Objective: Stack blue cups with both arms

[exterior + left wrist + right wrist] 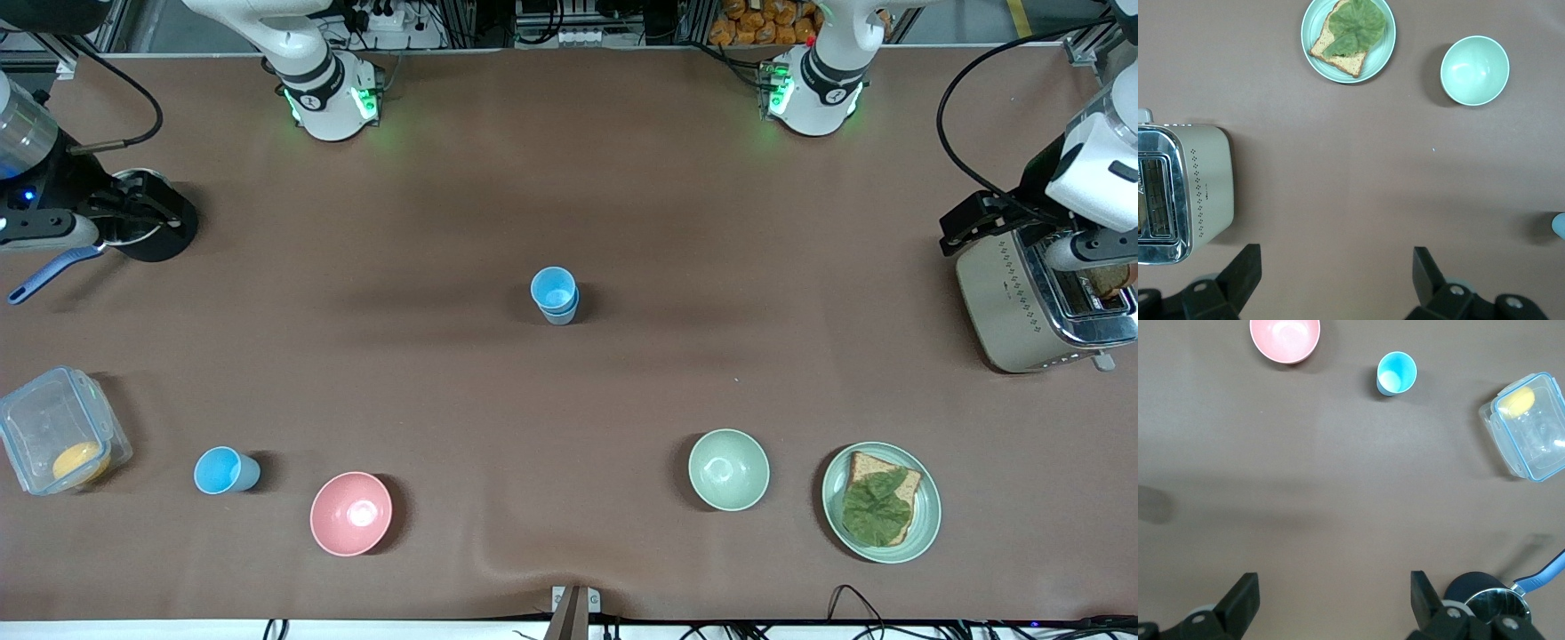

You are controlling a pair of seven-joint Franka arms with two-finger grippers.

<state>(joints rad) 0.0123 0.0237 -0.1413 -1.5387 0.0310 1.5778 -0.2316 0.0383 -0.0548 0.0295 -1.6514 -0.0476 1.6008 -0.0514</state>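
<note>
1. two blue cups [555, 295] stand in the middle of the table, one nested inside the other, upright. i judge the stacking of these two is already done, because the two rims sit close together and nothing holds them.
2. the left gripper [1335, 280] hangs over the bare cloth near the toaster [1042, 298], at the left arm's end of the table. its fingers are spread wide apart and hold nothing.
3. the right gripper [1333, 600] is over the right arm's end of the table, close to a small pot [1487, 603] with a blue handle. its fingers are also wide apart and empty. both arms seem to be parked away from the stack so they do not knock it.
4. the cups are smooth tapered plastic, light blue inside and duller outside. the brighter sky-blue cup [224, 470] stands alone, nearer to the front camera, beside the pink bowl [350, 513].
5. the table cover [569, 178] is a matte brown cloth with a soft wrinkle at its front edge.
</note>
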